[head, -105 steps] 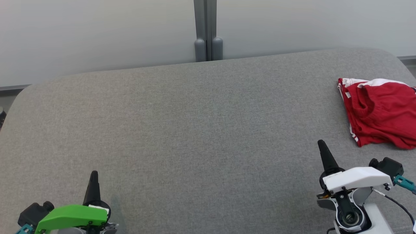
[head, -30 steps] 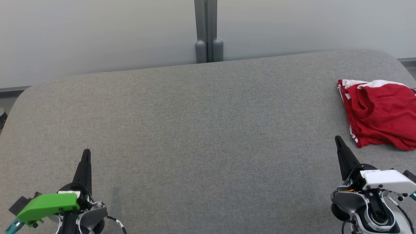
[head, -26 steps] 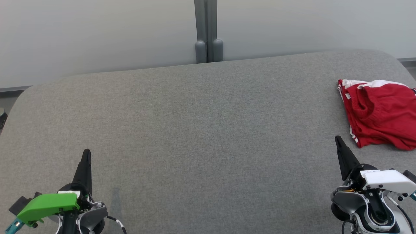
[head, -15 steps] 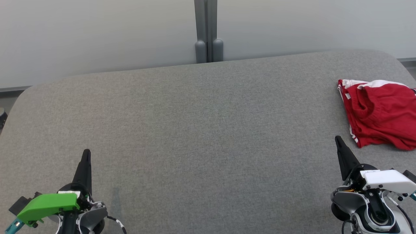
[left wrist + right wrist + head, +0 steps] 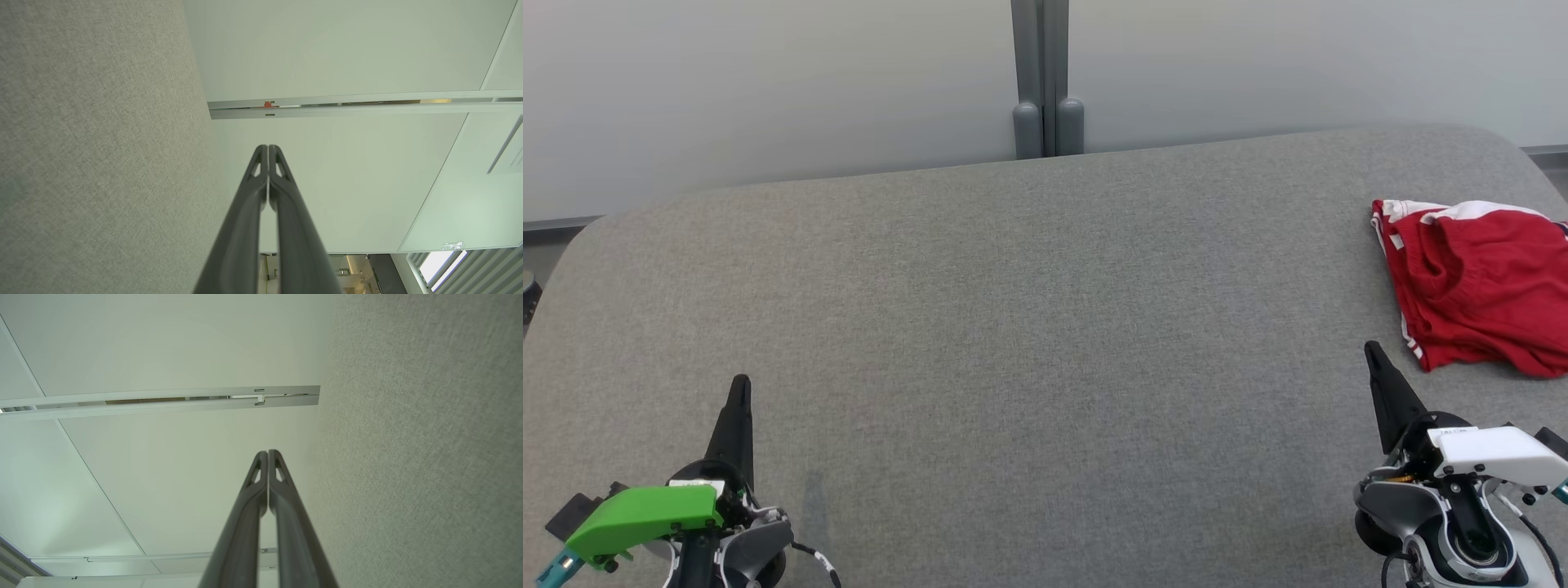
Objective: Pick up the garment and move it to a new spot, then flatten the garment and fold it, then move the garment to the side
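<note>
Compared with the earliest frame, the left gripper (image 5: 739,384) is found further from the near edge of the grey fabric worktop (image 5: 1045,327), and the right gripper (image 5: 1370,347) is shifted toward its right edge. Over the last second nothing is seen to move. Both pairs of jaws are pressed together with nothing between them, as is confirmed in the wrist views for the left gripper (image 5: 267,146) and the right gripper (image 5: 267,451). The red garment (image 5: 1478,286), trimmed in white, is left folded at the right edge, just beyond the right gripper's tip and apart from it. Pale wall panels (image 5: 768,82) are seen behind the far edge.
</note>
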